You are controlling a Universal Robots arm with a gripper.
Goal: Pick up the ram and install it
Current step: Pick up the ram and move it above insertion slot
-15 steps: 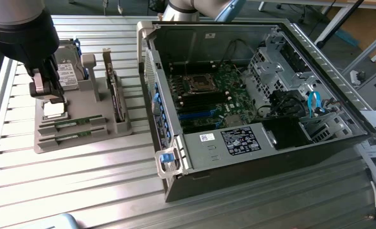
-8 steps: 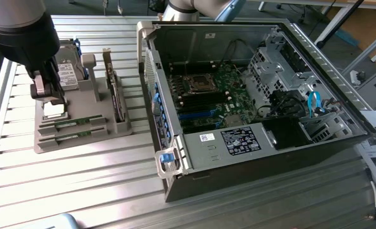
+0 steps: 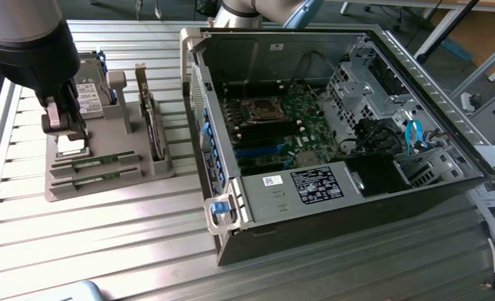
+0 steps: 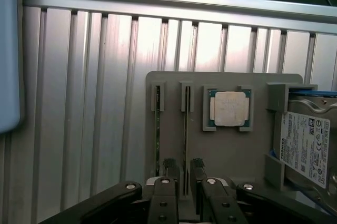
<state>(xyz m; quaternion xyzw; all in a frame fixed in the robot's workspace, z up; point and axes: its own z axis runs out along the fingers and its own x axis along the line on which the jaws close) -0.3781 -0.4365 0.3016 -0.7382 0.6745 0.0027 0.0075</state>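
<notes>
Two ram sticks stand on edge in slots of a grey holder. One ram stick runs beside the square silver processor. The other ram stick is one slot further out. My gripper is open and hangs over the holder. One of its black fingers is on each side of the stick nearer the processor, and neither touches it. In the exterior view the gripper is above the holder's left part, with the arm over it.
A hard drive and an upright green expansion card also sit in the holder. The open computer case, with its motherboard, lies at the exterior view's right. The ribbed metal table carries everything.
</notes>
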